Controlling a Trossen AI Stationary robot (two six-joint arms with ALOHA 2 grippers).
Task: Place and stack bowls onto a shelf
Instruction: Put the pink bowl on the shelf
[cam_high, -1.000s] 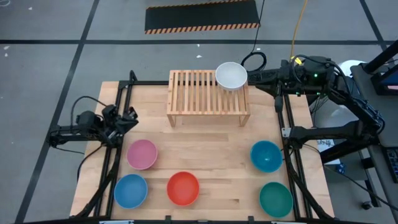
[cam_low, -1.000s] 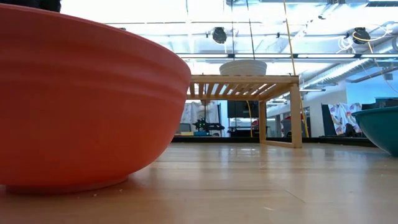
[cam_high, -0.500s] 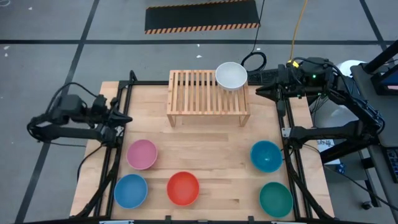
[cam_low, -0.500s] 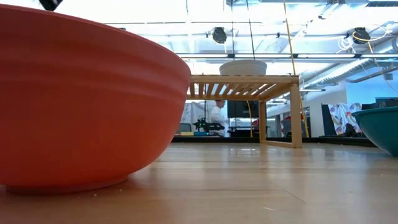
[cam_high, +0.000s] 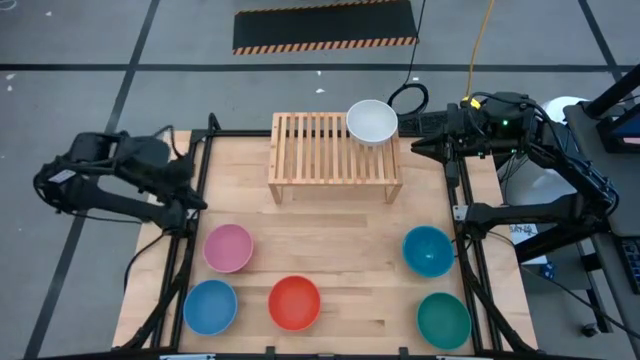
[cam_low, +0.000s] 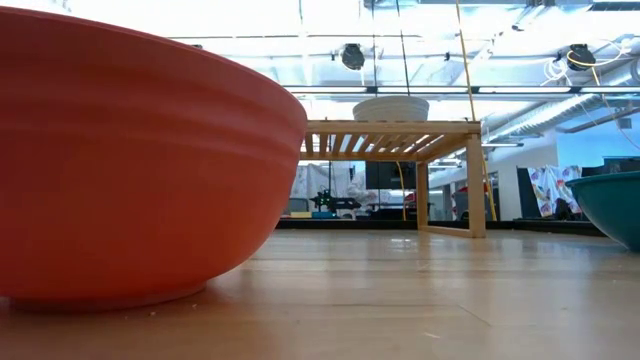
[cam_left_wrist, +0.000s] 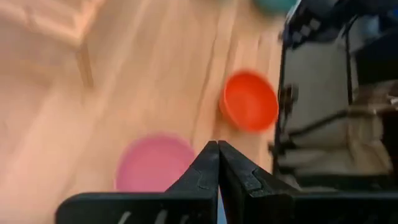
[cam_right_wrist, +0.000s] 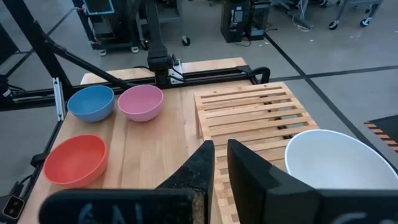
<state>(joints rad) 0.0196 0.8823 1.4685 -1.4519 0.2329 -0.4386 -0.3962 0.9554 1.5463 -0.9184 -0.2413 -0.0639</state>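
Note:
The shelf (cam_high: 335, 155) stands at the table's far middle, and a white bowl (cam_high: 371, 122) sits on its far right corner. Resting on the tabletop are a pink bowl (cam_high: 228, 247), a blue bowl (cam_high: 210, 306), a red bowl (cam_high: 294, 302), a teal bowl (cam_high: 428, 250) and a green bowl (cam_high: 443, 320). My left gripper (cam_left_wrist: 217, 144) is shut and empty. It hangs above the table's left edge (cam_high: 190, 190), slanting down toward the pink bowl (cam_left_wrist: 155, 163). My right gripper (cam_right_wrist: 219, 146) hovers just right of the shelf (cam_high: 418, 148), beside the white bowl (cam_right_wrist: 339, 163), with a narrow empty gap between its fingers.
Black frame rails (cam_high: 195, 175) run along the table's left and right sides under both arms. The wood between the shelf and the row of bowls is bare. In the low view the red bowl (cam_low: 130, 160) fills the left, and the shelf (cam_low: 395, 130) stands behind it.
My left gripper has stayed high over the table's left edge, and has tipped to slant down at the table. Its fingers have come together, empty. The bowls and the shelf have stayed put.

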